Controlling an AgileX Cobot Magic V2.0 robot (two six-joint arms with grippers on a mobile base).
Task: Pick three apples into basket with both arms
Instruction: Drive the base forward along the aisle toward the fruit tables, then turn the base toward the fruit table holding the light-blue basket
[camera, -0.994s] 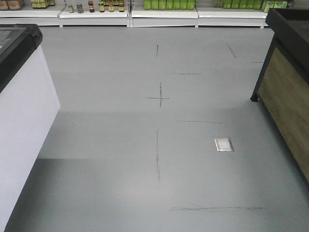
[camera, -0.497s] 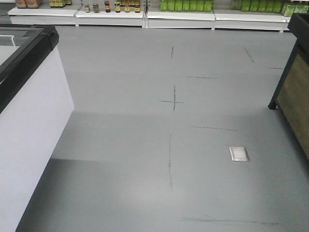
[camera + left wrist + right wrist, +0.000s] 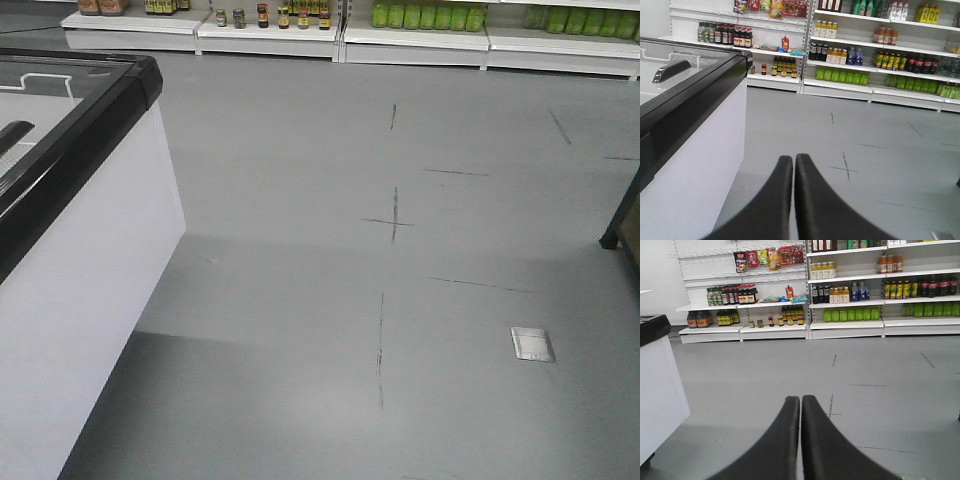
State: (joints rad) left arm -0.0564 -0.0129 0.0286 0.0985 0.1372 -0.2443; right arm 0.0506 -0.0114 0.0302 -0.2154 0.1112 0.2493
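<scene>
**No apples in sight; both arms idle over open floor**

None of the three apples shows in any view, and neither does the basket; where they stand cannot be told from here, so the task is judged not yet begun. By judgement a fist-sized apple is firm, moderately heavy and smooth-skinned; it bruises under a hard pinch and can roll or slip out; the best hold is across its widest part, both pads level, stem up, with gentle pressure. The basket, being light plastic, may slide when fruit drops in, so each apple is better lowered than let fall.

The left fingers point(image 3: 789, 167) are pressed together and hold nothing; the right fingers point(image 3: 794, 407) are likewise pressed together and empty; both point out over the grey floor point(image 3: 400, 350).

A white chest freezer point(image 3: 90, 250) with a black rim stands on the left; shelves point(image 3: 840, 325) of bottles and jars line the far wall; a small metal plate point(image 3: 532, 343) sits in the floor.
</scene>
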